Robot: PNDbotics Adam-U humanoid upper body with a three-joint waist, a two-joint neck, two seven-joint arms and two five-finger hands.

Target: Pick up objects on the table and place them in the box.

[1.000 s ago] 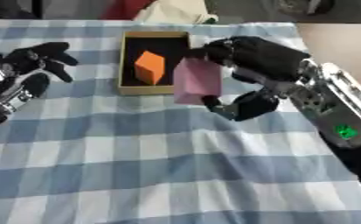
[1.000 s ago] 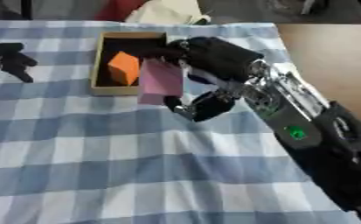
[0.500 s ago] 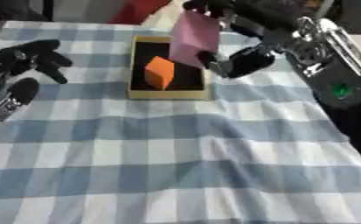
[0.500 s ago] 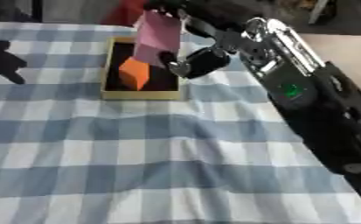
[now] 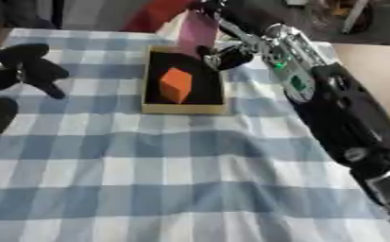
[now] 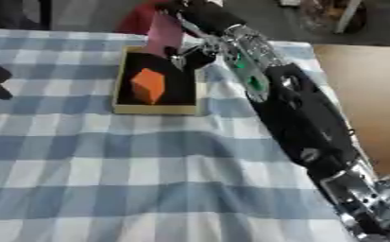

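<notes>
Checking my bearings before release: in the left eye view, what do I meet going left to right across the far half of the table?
Left hand → orange block in the box → pink block held by the right hand.

Pink block point(image 5: 199, 29): held upright in right robot hand point(image 5: 224, 47), fingers curled around it, above the box's far edge. Box point(image 5: 184, 108): shallow, tan rim, dark inside, open, resting on the checked table point(image 5: 190, 184) just below and near side of that robot hand. Orange block point(image 5: 175, 84): inside the box, turned slightly, below-left of the robot hand.
</notes>
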